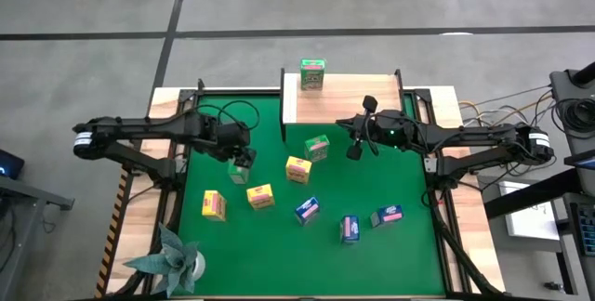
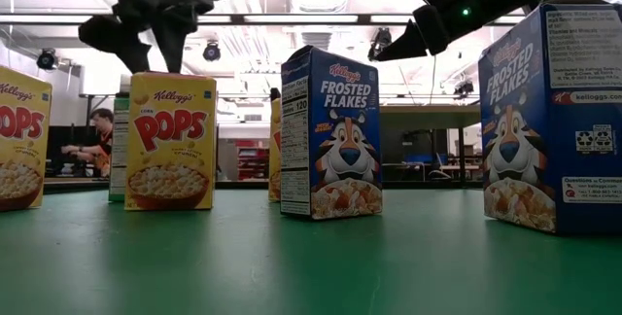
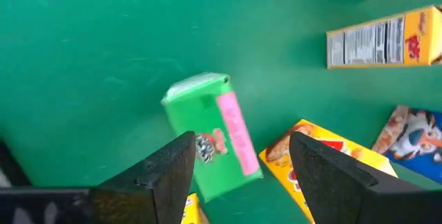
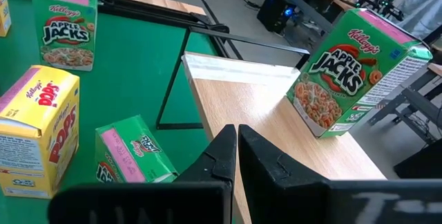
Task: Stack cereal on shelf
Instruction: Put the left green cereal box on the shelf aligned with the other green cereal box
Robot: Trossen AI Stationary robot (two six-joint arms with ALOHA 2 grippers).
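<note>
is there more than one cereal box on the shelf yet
No, the high view shows only one green box standing on the shelf; the others sit on the green mat.

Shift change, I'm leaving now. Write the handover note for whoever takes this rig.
Left gripper: jaws open, over the green box standing on the mat; not gripped.
Right gripper: jaws shut, empty, at the shelf front edge.
Done: one upright green box stands on the shelf.
Left: eight boxes on the mat, namely the green box under the left gripper, another green one, three yellow boxes and three blue boxes.
</note>
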